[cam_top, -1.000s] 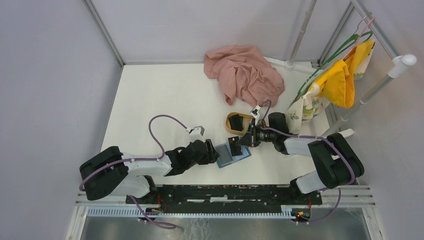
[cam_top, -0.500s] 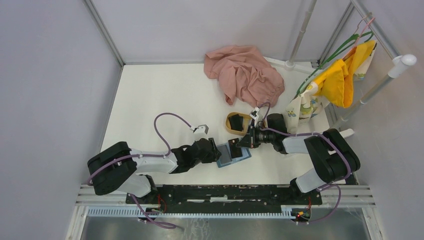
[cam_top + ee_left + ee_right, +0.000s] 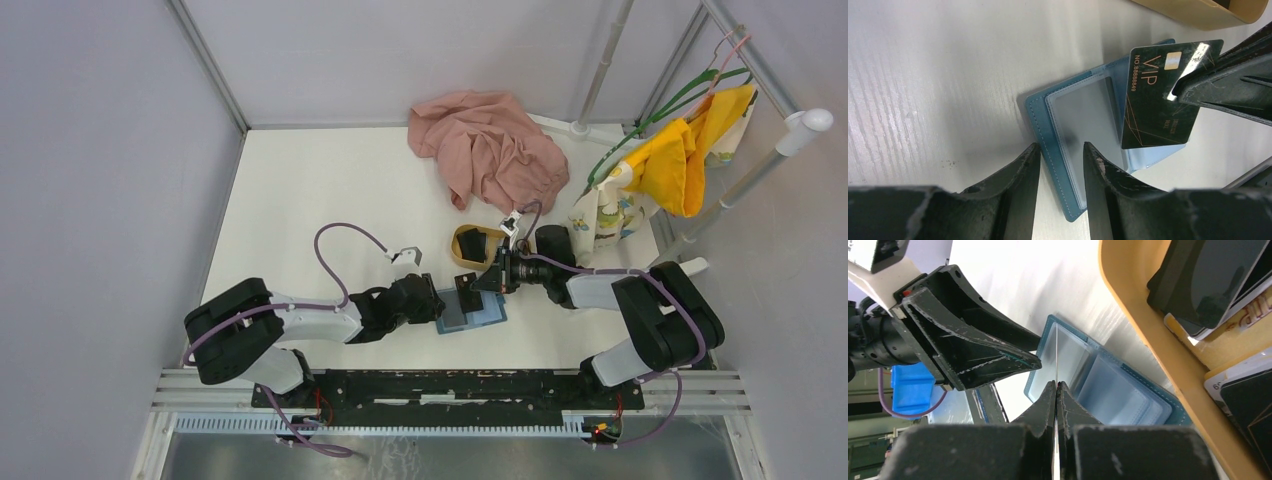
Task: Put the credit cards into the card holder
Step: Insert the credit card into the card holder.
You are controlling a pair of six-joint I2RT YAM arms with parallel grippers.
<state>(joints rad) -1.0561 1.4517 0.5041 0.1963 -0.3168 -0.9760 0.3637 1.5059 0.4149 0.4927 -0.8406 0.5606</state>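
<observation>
Card holder is lying open and flat on the table, inside face up, between the two grippers and just to the near side of the wooden tray.

Left gripper is sitting at the holder's left edge with its jaws apart; the cover's stitched edge and the rim of the clear sleeve are showing in the gap. Judgement: it is positioned there to pin or steady the holder so that it is not sliding away during insertion.

Right gripper is clamping one credit card by its right edge, jaws pressed together on it. The card is hanging tilted over the right half of the holder, its free left edge pointing at the sleeve mouth. I cannot tell whether it is touching the sleeve. Holding it by the far end is leaving the leading edge clear to slide in.

Remaining cards are lying in the tray, so the task is looking early.
</observation>
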